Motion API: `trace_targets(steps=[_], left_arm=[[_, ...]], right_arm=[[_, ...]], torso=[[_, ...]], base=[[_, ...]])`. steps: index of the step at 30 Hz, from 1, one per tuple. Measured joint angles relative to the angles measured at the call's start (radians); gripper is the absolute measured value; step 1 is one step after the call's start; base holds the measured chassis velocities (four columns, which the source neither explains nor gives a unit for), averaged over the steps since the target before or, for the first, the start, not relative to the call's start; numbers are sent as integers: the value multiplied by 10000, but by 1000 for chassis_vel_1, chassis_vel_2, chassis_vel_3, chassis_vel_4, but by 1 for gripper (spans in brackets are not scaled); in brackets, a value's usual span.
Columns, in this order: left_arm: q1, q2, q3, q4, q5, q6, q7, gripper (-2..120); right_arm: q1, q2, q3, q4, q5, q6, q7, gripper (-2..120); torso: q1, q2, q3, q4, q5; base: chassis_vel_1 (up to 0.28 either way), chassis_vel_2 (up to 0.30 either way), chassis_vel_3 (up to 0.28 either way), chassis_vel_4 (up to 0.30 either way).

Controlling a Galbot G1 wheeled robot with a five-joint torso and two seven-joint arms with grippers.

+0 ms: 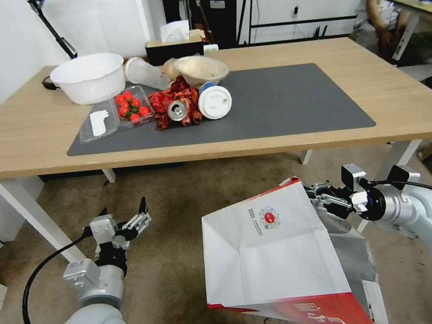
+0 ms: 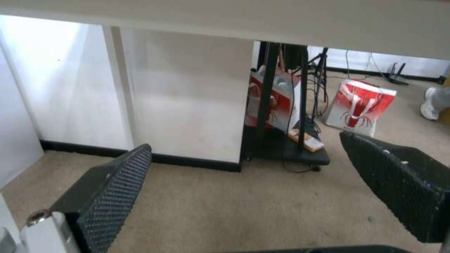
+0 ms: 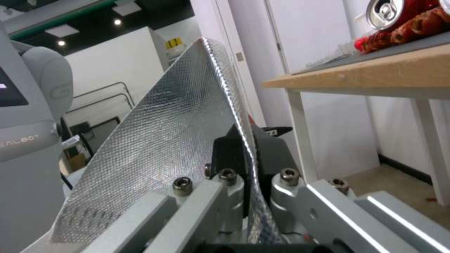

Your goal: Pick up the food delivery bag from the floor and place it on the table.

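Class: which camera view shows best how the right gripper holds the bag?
The right wrist view: the right gripper is shut on the bag, clamping its foil-lined wall edge. The head view shows the gripper at the bag's upper corner, grip unclear. The left wrist view faces the floor under the table.

Paper food delivery bag (image 1: 271, 258) with shiny embossed foil lining; light-wood table (image 1: 414, 107)

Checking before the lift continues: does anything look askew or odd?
Yes. The food delivery bag hangs tilted, pinched by one wall edge in the right gripper. The left gripper hovers open, away from it.
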Motion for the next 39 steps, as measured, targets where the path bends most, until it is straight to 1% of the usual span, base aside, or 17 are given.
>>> trace_targets(steps=[7,12,16,24,26,35,39], left_arm=[[56,-10,2,-110,25,4,16,100],[80,-11,0,-140,23,1,18,100],[101,-5,4,-184,-56,-4,25,100],[88,-27,25,-183,-14,0,36,100],[86,-27,25,-183,-10,0,35,100],[76,-7,-1,-169,52,18,36,100],[74,0,-6,-172,79,18,39,100]], right_arm=[[-12,16,6,20,-7,-17,-41,0],[-22,26,18,33,-26,-37,-72,0],[-54,28,50,75,-50,-47,-85,0],[-119,1,111,121,-62,-52,-107,0],[-118,0,112,120,-62,-52,-107,0],[-51,-9,107,116,-62,-61,-112,0],[-45,-11,106,108,-61,-64,-112,0]], torso=[[128,338,208,0,0],[182,491,306,-1,0],[267,719,450,0,0],[396,1038,639,-1,-1],[401,1052,649,-1,0],[590,1517,924,-1,0],[635,1623,988,0,0]], base=[[0,0,0,0],[0,0,0,0],[0,0,0,0],[0,0,0,0],[0,0,0,0],[0,0,0,0],[0,0,0,0]])
